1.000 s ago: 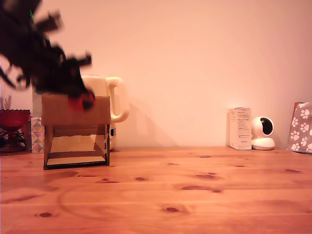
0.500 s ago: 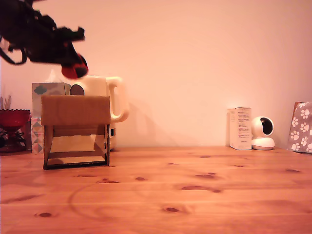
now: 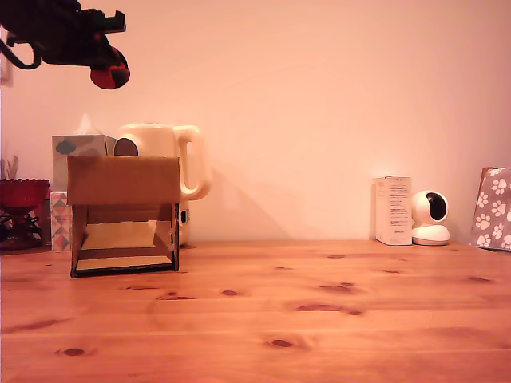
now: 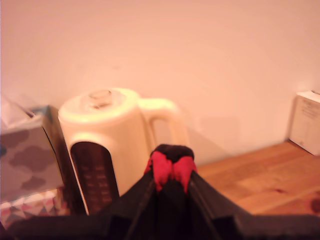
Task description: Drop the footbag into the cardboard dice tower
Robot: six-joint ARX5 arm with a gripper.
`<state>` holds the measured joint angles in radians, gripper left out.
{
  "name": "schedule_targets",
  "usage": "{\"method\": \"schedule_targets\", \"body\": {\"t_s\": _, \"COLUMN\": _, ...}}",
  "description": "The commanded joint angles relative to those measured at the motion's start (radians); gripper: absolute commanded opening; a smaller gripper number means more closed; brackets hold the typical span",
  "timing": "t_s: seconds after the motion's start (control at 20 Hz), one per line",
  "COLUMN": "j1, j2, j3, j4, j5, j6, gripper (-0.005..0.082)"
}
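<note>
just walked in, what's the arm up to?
The gripper is shut on the footbag, a red and black ball, holding it high in the air at the exterior view's upper left. The cardboard dice tower stands on the wooden table below, well under the ball. A cream jug and a tissue box sit behind the tower. The footbag has not been dropped in yet.

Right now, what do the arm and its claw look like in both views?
In the exterior view the arm is black and blocky, with a dark cable looping below it at the frame's left edge and a boxy part on top. In the wrist view the claw shows as two flat black fingers narrowing toward the tips. No markings are legible.
</note>
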<state>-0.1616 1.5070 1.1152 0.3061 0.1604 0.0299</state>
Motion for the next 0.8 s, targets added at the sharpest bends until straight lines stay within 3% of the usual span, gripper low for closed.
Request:
{"method": "schedule_targets", "body": {"t_s": 0.0, "j1": 0.006, "j2": 0.064, "j3": 0.043, "j4": -0.023, "j5": 0.023, "j6": 0.005, "gripper": 0.0111}}
{"method": "schedule_targets", "body": {"t_s": 0.4, "j1": 0.018, "j2": 0.289, "j3": 0.292, "j4": -0.183, "j5": 0.061, "j6": 0.006, "gripper": 0.0112}}
{"method": "schedule_targets", "body": {"t_s": 0.75, "j1": 0.018, "j2": 0.340, "j3": 0.316, "j4": -0.203, "j5": 0.068, "j6": 0.006, "gripper": 0.0112}}
